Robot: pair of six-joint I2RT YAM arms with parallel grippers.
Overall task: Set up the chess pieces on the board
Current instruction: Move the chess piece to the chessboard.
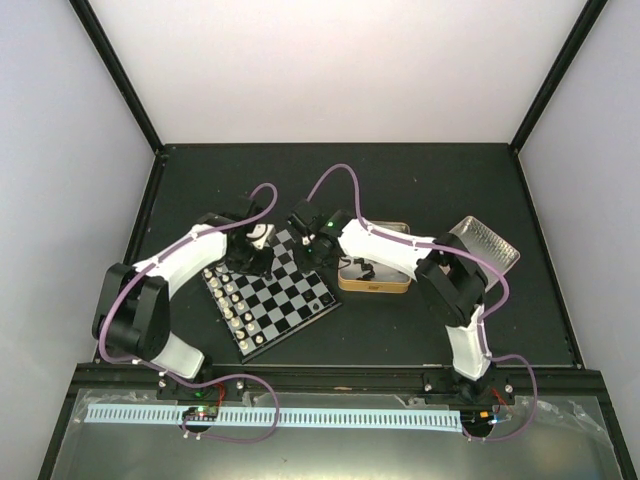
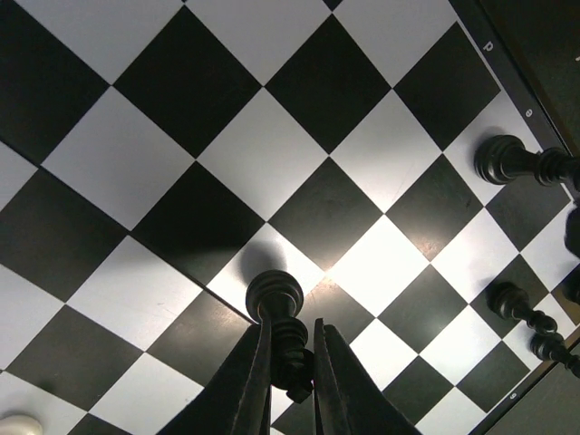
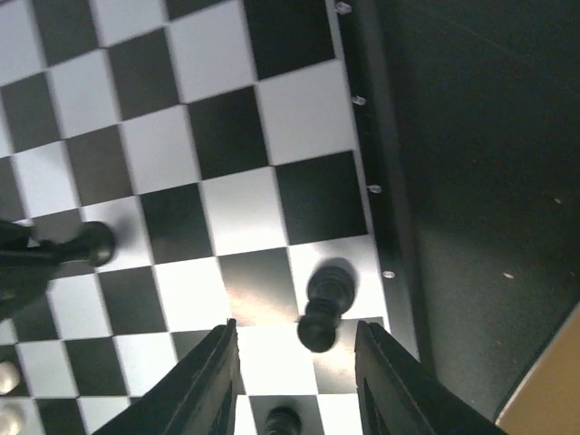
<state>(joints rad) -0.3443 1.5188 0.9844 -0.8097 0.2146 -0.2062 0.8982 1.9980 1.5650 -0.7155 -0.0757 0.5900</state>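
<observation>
The board (image 1: 272, 292) lies askew on the dark surface (image 1: 400, 180). Over its middle the left jaws are clenched on a black piece (image 2: 277, 304); whether it touches the board I cannot tell. At the board's right edge the right jaws stand released, a second black piece (image 3: 323, 308) upright between them, untouched. Other black pieces (image 2: 512, 161) stand along one board edge, white pieces (image 1: 235, 300) along its near-left edge. A tin (image 1: 375, 275) lies just right of the board.
</observation>
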